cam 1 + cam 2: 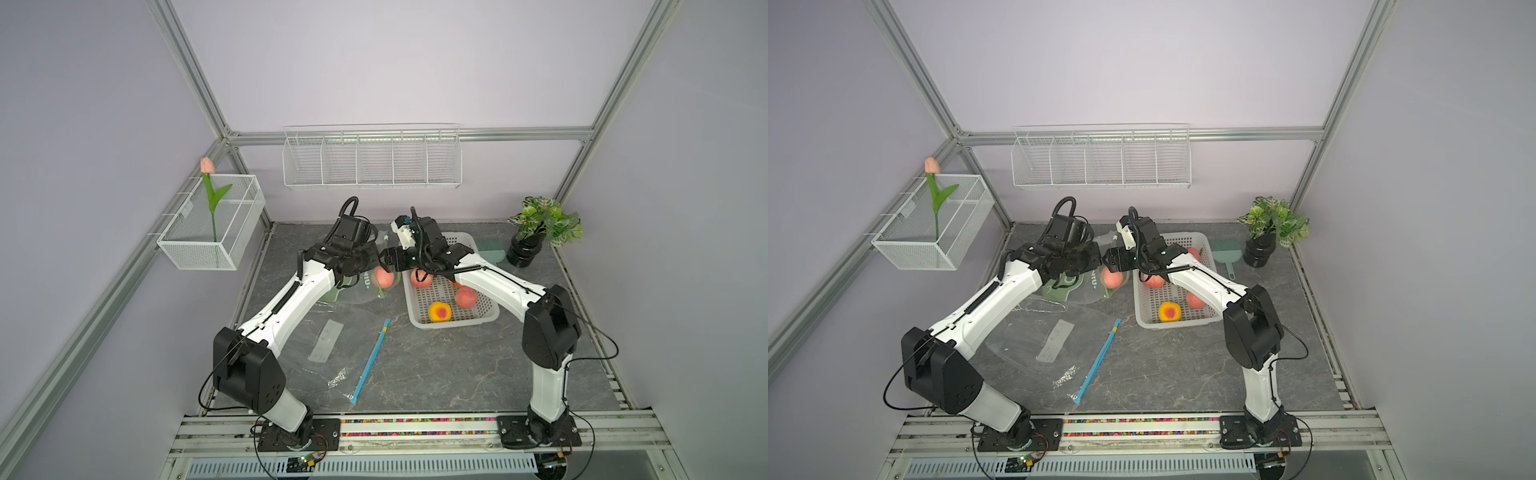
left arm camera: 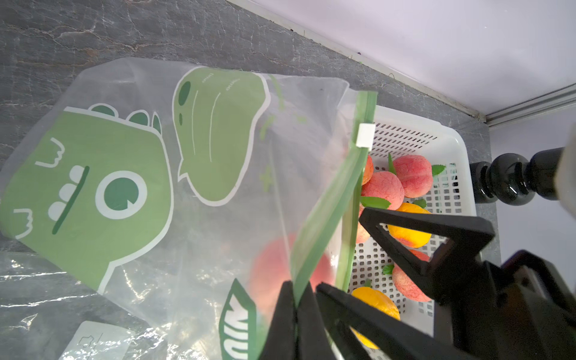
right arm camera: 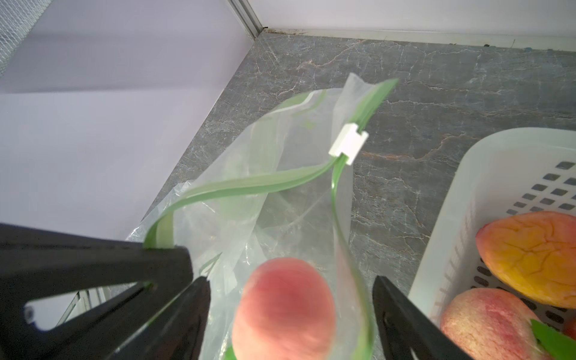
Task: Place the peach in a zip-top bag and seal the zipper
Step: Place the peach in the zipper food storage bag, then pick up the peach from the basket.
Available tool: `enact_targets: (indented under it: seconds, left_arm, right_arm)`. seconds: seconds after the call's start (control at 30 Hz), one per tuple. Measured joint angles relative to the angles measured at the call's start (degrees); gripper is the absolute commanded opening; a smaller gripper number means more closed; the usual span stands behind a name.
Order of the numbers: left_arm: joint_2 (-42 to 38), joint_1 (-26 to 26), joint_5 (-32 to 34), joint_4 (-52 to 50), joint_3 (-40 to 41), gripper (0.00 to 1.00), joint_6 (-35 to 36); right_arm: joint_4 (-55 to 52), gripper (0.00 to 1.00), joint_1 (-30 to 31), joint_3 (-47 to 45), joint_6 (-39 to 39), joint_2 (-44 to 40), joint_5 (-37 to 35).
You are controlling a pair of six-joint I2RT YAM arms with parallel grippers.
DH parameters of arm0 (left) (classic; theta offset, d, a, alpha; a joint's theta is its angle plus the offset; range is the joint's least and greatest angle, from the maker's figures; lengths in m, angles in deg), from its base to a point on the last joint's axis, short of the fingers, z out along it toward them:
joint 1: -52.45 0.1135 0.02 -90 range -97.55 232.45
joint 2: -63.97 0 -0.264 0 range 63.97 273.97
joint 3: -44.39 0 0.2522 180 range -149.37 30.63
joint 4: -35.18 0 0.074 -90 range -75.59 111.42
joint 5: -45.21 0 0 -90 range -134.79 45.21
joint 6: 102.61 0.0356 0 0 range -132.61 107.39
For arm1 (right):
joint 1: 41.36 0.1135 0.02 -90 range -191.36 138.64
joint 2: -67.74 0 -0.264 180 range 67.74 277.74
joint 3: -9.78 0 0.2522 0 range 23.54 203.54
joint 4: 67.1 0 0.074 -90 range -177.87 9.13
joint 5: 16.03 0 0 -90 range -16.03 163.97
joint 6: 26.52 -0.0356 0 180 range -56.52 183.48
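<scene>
Now the peach (image 3: 283, 311) sits in the bag (image 3: 280, 149) between the right gripper's (image 3: 290, 280) spread jaws, the left gripper (image 2: 297, 293) pinching the rim

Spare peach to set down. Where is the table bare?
Bare: the table in front of the white basket, between the blue-zippered bag and the right arm. Crowded: the gap between dinosaur bag and basket.
</scene>
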Motion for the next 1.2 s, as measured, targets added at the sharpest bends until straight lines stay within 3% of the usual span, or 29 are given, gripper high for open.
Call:
enact_targets:
  seconds: [0.37, 0.8, 1.2]
  left_arm:
    - [0.0, 0.0, 1.1, -0.3, 0.0, 0.0, 0.1]
    - [-0.6, 0.0, 1.5, -0.4, 0.0, 0.0, 2.5]
    - [-1.6, 0.0, -0.1, -0.2, 0.0, 0.0, 6.1]
  right_arm:
    - [1.8, 0.88, 0.0, -4.9, 0.9, -3.1, -2.5]
    - [-0.9, 0.87, -3.2, -12.9, 1.5, -12.0, -17.9]
    - [-5.6, 0.84, -7.1, -14.8, 1.3, -7.8, -15.9]
